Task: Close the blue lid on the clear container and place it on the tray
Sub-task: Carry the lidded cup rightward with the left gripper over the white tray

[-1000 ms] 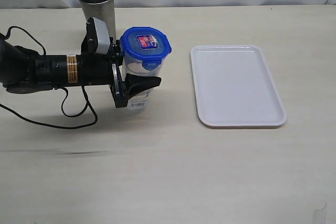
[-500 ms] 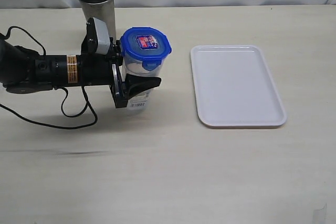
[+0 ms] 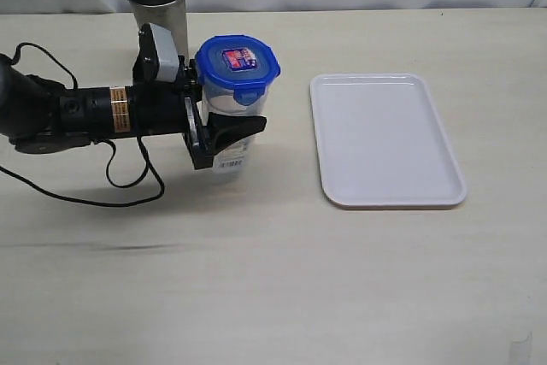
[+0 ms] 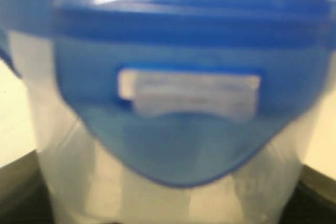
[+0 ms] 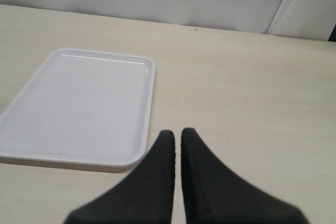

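The clear container (image 3: pixel 227 160) stands upright left of the middle of the table, with the blue lid (image 3: pixel 239 64) sitting on its mouth, sticker face up. My left gripper (image 3: pixel 248 115) reaches in from the left and is shut on the container's body just under the lid; only the near black finger (image 3: pixel 232 132) shows. In the left wrist view the lid (image 4: pixel 189 77) and the container wall (image 4: pixel 63 171) fill the picture, blurred. The white tray (image 3: pixel 385 138) lies to the right, with nothing on it. My right gripper (image 5: pixel 177 136) is shut on nothing, beside the tray (image 5: pixel 79 103).
A grey metal cup (image 3: pixel 156 6) stands just behind my left arm near the table's far edge. A black cable (image 3: pixel 128 190) loops on the table under that arm. Bare table lies between the container and the tray.
My left gripper and the lidded container have moved slightly up. The right gripper shows no movement.
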Tool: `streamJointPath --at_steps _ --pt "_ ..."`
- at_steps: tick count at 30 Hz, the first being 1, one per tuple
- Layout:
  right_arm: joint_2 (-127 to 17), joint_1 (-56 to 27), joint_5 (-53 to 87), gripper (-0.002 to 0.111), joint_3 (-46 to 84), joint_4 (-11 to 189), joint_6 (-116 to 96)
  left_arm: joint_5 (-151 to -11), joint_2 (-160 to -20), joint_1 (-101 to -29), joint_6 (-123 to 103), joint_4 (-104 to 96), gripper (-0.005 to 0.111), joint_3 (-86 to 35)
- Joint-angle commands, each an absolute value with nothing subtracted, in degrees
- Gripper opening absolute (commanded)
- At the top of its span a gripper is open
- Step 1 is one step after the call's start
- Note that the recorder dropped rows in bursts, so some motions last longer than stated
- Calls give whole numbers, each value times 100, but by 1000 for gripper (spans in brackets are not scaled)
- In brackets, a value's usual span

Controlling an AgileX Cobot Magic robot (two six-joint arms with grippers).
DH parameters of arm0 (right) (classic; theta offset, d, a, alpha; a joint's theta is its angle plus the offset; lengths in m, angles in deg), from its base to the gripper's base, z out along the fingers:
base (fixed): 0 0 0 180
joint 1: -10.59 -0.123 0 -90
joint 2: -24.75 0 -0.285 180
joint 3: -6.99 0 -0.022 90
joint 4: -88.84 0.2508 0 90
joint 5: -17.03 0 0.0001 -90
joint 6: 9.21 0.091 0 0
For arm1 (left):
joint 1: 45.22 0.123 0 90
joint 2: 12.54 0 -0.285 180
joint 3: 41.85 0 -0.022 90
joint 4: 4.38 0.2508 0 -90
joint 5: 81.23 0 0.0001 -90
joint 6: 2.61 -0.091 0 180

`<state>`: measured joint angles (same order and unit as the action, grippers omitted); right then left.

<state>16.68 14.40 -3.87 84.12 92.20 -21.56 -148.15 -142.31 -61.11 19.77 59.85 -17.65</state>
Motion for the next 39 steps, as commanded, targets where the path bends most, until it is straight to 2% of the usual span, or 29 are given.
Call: streamJointPath --at_steps 1,7,17,28,39 --pt "1697 1475 -386 4 8421 9266 -2163 -14823 -14200 -6680 1505 5437 0 -1986" --pt "1697 1475 -386 4 8421 9266 -2163 -13496 -14200 -7395 1048 5223 0 -2640" --pt "1697 1475 -386 4 8421 9266 -2163 -10300 -14200 -8320 25 5141 0 -3734" --pt "1697 1475 -386 4 8421 9266 -2163 -8237 -14200 -8498 -1769 5199 0 -4401" --pt "1697 1475 -386 4 8421 9266 -2163 -7321 -14200 -8522 -2781 5525 0 -4424"
